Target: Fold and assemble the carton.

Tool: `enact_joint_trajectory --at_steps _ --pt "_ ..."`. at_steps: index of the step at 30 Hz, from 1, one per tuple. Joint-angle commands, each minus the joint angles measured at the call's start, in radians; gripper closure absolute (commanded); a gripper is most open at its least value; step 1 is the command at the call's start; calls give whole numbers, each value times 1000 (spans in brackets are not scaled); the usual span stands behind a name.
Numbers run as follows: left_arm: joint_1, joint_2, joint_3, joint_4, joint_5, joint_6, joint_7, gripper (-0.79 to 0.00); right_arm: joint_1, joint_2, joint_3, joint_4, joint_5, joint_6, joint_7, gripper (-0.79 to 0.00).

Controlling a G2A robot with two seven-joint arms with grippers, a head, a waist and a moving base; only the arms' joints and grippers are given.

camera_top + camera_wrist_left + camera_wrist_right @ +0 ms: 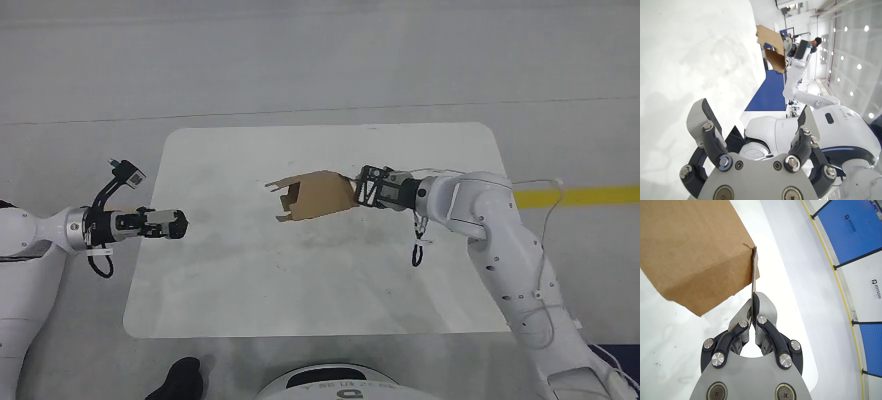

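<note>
A brown cardboard carton (315,195) is held above the middle of the white table (250,290), partly folded, with loose flaps pointing toward the table's left side. My right gripper (360,190) is shut on a flap at the carton's right end; in the right wrist view its pads (756,303) pinch the thin cardboard edge of the carton (693,256). My left gripper (182,224) hovers over the table's left edge, well apart from the carton. Its fingers (710,113) stand open and empty, and the carton (772,49) shows far off in the left wrist view.
The table has rounded corners and grey floor all around. A yellow line (590,195) runs on the floor at the right. Blue barrier panels (848,228) stand beyond the table in the right wrist view.
</note>
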Motion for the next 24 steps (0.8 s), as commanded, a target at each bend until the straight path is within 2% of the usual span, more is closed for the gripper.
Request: enact_joint_trajectory --at_steps 1,6,7,8,9,14,24 --pt "-10 3 17 -28 6 2 -2 -785 17 -2 -22 3 13 2 18 0" --pt "-25 6 89 -75 -34 23 -22 -785 37 -3 -51 16 24 13 33 0" --pt "-30 7 107 -80 -40 23 -22 -767 40 -3 -57 16 21 15 34 0" --pt "-37 9 125 -84 -47 23 -22 -705 43 -4 -63 14 17 18 33 0" --pt "-45 10 143 -86 -52 23 -22 -680 45 -4 -69 13 12 20 32 0" --pt "-103 12 221 -64 -61 23 -22 -603 48 -3 -92 -14 -28 38 22 0" --pt "-196 -11 290 14 -98 15 -14 -606 52 -1 -133 -24 -63 30 1 0"
